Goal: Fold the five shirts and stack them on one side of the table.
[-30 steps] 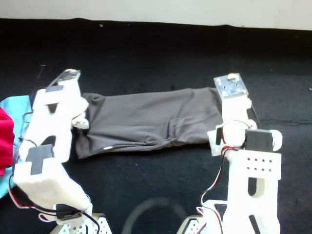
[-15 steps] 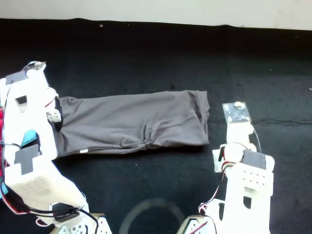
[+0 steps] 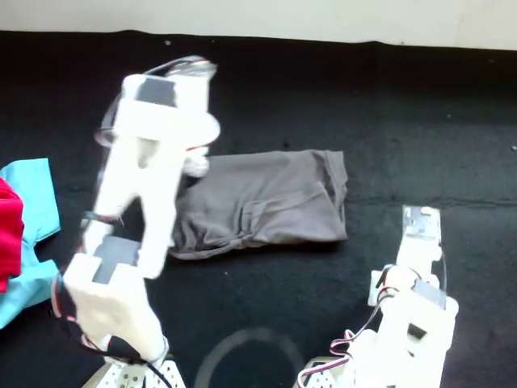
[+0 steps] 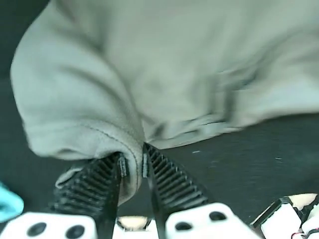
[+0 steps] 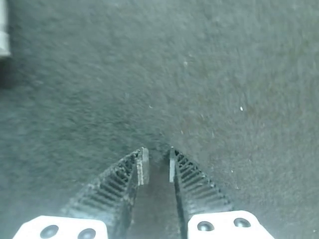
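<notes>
A grey shirt (image 3: 275, 202) lies on the black table (image 3: 339, 89), its left end lifted and doubled over toward the middle. My left gripper (image 3: 194, 164) hangs above that end, shut on a fold of the grey shirt (image 4: 75, 99); the cloth is pinched between the fingers of the left gripper (image 4: 133, 162). My right gripper (image 3: 422, 222) sits near the table's front right, apart from the shirt. Over bare black table the right gripper (image 5: 157, 167) is open by a narrow gap with nothing in it.
A teal shirt (image 3: 36, 202) with a red shirt (image 3: 6, 234) on it lies at the table's left edge. A pale wall (image 3: 258, 14) runs along the far edge. Bare black cloth stretches behind the grey shirt and to its right.
My left gripper swung from the left edge up and rightward, carrying the shirt's left end over the body. My right gripper drew back toward the front.
</notes>
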